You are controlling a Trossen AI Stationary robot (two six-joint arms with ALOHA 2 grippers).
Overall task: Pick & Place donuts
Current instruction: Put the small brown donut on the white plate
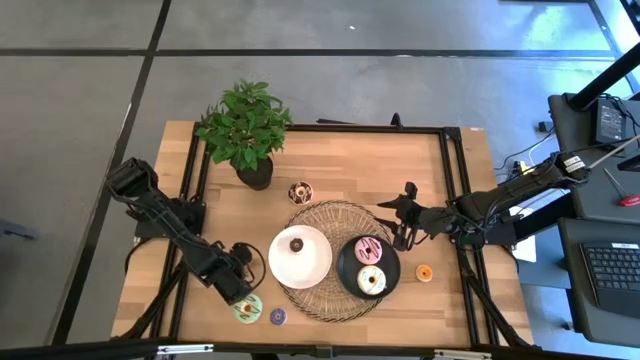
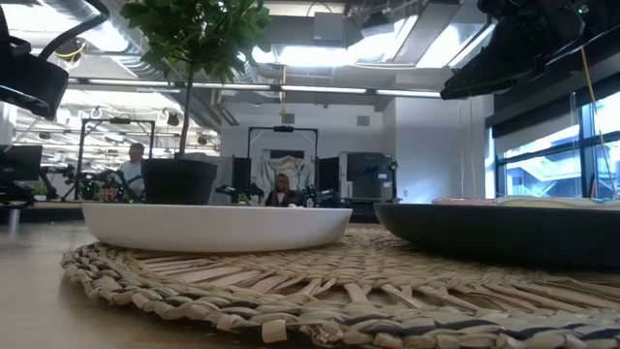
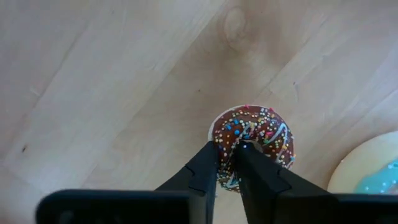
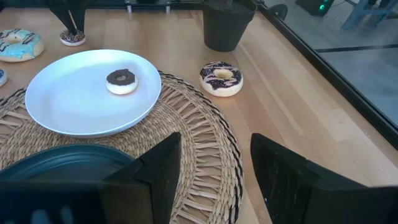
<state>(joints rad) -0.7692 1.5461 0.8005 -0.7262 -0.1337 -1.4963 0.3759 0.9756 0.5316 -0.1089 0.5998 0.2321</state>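
Observation:
My left gripper is at the table's near left, shut on a small chocolate donut with sprinkles, which also shows under the fingers as the chocolate donut. The arm hides it in the high view. A green-iced donut and a tiny purple one lie on the table beside it. The white plate holds a small chocolate donut. The black plate holds a pink donut and a cream donut. My right gripper hangs open over the mat's far right edge. My left gripper pinches the chocolate sprinkled donut's ring on one side, coming from above and pointing down. One fingertip sits at the hole and the other at the outer rim. The donut lies flat and appears to rest on the wood.
A round woven mat lies under both plates. A potted plant stands at the far left of the table. A dark-iced donut lies near the pot, and a tiny orange donut lies right of the black plate. People show in the room behind.

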